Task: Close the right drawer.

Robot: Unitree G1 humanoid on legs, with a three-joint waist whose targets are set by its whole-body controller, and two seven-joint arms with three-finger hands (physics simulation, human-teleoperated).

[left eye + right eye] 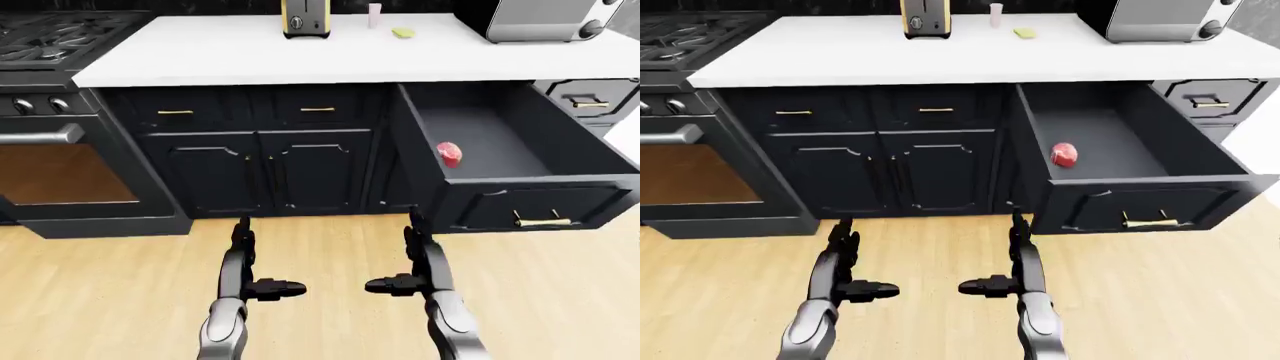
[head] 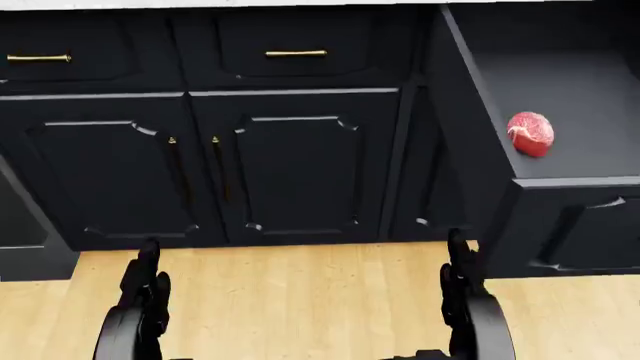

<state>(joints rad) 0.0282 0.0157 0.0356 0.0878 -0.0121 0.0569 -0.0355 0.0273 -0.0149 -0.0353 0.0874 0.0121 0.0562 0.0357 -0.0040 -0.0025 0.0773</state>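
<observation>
— Standing off from the cabinets, how far along am I?

— Nothing is done yet, I judge. The right drawer [image 1: 520, 161] is pulled fully out under the table [image 1: 300, 52], at the right of the left-eye view, its brass handle [image 1: 541, 221] facing me. My right hand [image 1: 400, 284] and left hand [image 1: 272, 288] hang over the floor [image 1: 320, 255], fingers spread, holding nothing, well apart from the drawer. The whole push is left.

— Anything hard to make out?

— A small red thing [image 1: 1064, 154] lies inside the drawer; I cannot tell what it is. The head view cuts off the drawer's right part and handle.
</observation>
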